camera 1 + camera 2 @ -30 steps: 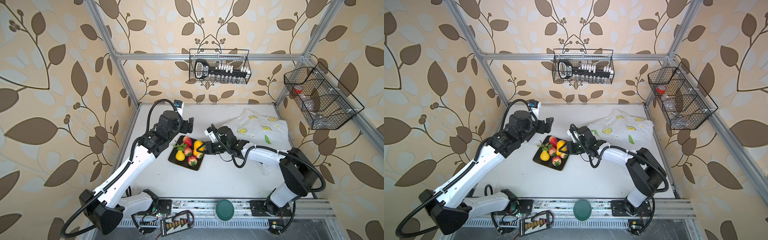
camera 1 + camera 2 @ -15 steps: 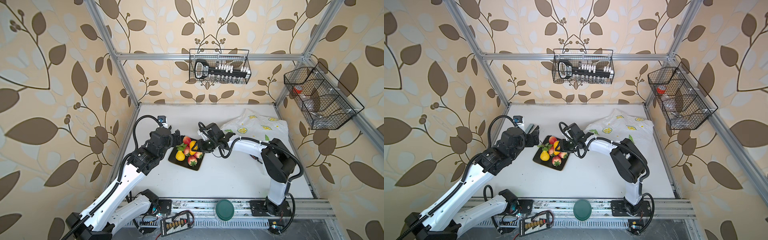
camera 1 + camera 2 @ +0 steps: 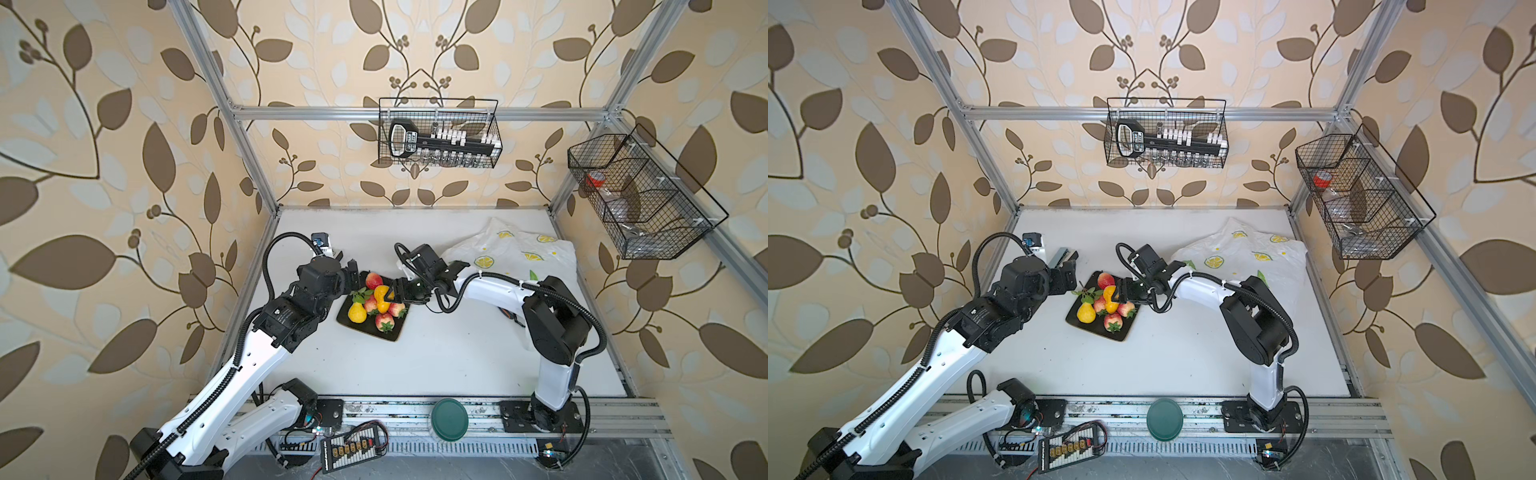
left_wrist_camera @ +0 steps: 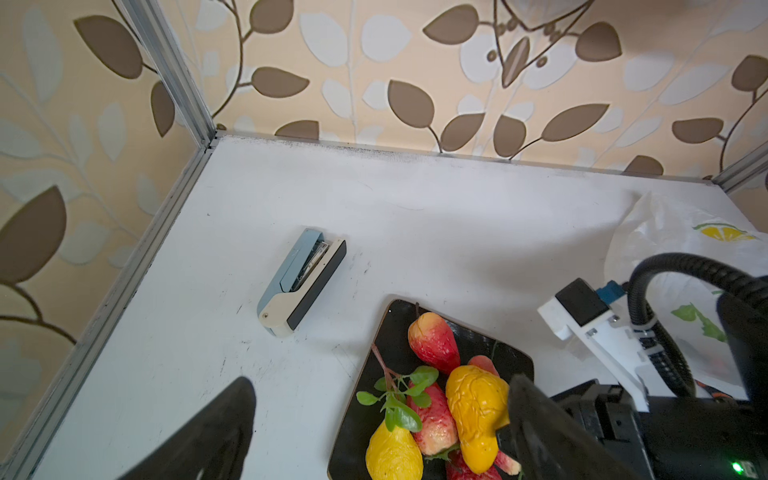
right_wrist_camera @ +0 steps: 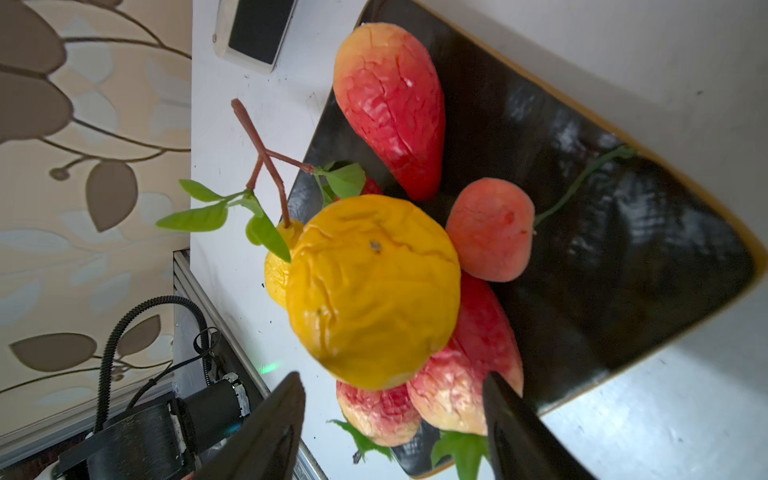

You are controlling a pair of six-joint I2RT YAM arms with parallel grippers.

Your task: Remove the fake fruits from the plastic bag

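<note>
1. The right gripper (image 5: 390, 376) had its jaws parted with nothing between the pads. The orange-yellow fruit (image 5: 374, 291) lay just ahead of the fingertips, in line with the gap. It rested on top of the other fake fruits (image 3: 380, 309) on the black plate (image 5: 602, 257), and neither finger appeared to touch it.
2. That fruit looked round from the right wrist and elongated from the left wrist. I judged that its long axis ran along the jaws' line of approach, with one end pointing back at them.
3. The left gripper (image 3: 352, 275) stood with its jaws wide apart and empty. The pile sat ahead of it, toward one finger, and a stapler (image 4: 301, 282) lay farther ahead on the table.
4. The plastic bag (image 3: 519, 257) lay behind the right jaws, back past the wrist and beside the forearm, well apart from the left jaws. The right arm was plainly the nearer one. If any fruit remained, the right jaws would probably have to back straight off the pile and turn round to the bag.
5. The bag looked slumped and fairly flat. Its mouth could not be made out, its inside was hidden, and the right arm covered its near edge in both top views. Whether fruit was left in it could not be told. The right wrist view showed no bag at all. The left wrist view cut the pile off at the frame edge, and the top fruit hid parts of those beneath.
</note>
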